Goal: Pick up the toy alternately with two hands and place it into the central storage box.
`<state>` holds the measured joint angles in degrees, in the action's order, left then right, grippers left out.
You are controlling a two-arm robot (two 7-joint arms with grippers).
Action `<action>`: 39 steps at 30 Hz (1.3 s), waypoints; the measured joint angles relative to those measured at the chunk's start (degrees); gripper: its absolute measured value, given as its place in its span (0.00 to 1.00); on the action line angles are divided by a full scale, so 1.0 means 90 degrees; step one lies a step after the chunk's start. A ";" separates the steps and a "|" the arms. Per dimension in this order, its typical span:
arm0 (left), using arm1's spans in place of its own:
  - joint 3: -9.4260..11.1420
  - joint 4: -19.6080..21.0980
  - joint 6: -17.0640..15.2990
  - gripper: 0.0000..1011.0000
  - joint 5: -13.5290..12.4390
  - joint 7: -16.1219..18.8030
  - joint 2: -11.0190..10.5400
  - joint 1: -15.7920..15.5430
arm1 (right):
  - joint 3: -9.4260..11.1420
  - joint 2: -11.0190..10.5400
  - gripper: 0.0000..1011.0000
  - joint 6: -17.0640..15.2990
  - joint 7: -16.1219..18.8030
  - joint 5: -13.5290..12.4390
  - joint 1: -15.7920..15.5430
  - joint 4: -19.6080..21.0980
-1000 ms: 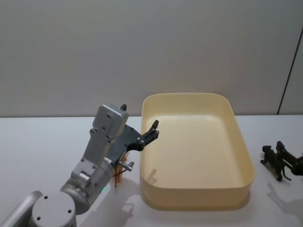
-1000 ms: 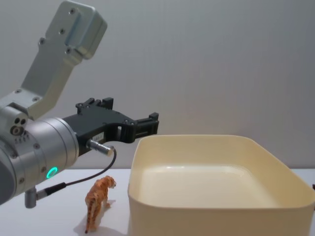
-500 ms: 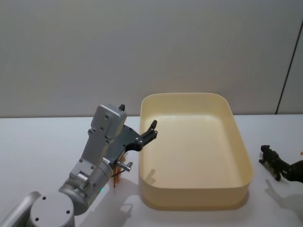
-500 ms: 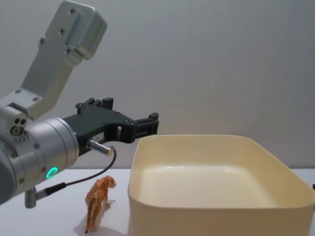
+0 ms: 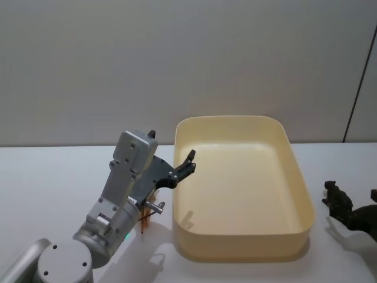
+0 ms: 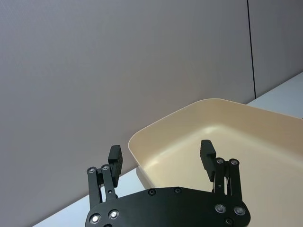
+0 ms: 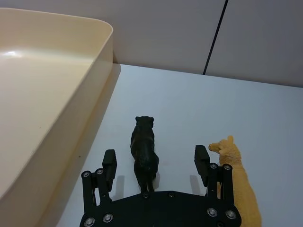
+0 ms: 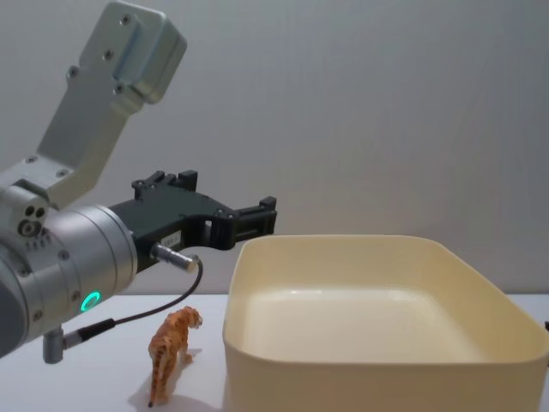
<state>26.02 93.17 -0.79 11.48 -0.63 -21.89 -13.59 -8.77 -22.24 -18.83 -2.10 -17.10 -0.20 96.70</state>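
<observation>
My right gripper (image 7: pixel 156 156) is open and straddles a black animal toy (image 7: pixel 144 150) standing on the white table just right of the central storage box (image 7: pixel 52 90). In the head view the black toy (image 5: pixel 336 197) and the right gripper (image 5: pixel 365 217) sit at the far right edge. The cream-yellow box (image 5: pixel 241 188) holds nothing. My left gripper (image 5: pixel 185 165) hangs open in the air over the box's left rim, also seen in the left wrist view (image 6: pixel 161 156). An orange tiger toy (image 8: pixel 171 348) stands on the table below the left arm.
A yellow long-necked animal toy (image 7: pixel 236 182) stands right beside the black one, close to one right finger. The left arm's silver body with its green ring light (image 8: pixel 90 300) looms over the table's left side. A grey wall is behind.
The right gripper has shifted lower at the head view's right edge, closing in over the black toy. The left arm and the tiger have not moved.
</observation>
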 joint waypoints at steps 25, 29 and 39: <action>0.0000 0.0000 0.0000 0.99 0.0000 0.0000 0.0000 0.0000 | -0.0261 0.0450 0.75 -0.0174 0.0354 0.0465 0.0646 -0.0803; 0.0000 0.0000 0.0000 0.99 0.0000 0.0000 0.0000 0.0000 | -0.0274 0.0474 0.65 -0.0179 0.0368 0.0494 0.0680 -0.0847; 0.0000 0.0000 0.0000 0.99 0.0000 0.0000 0.0000 0.0000 | -0.0294 0.0509 0.34 -0.0185 0.0391 0.0530 0.0730 -0.0912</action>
<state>26.02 93.18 -0.79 11.48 -0.62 -21.89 -13.59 -11.43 -17.66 -20.49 1.42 -12.33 6.37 88.49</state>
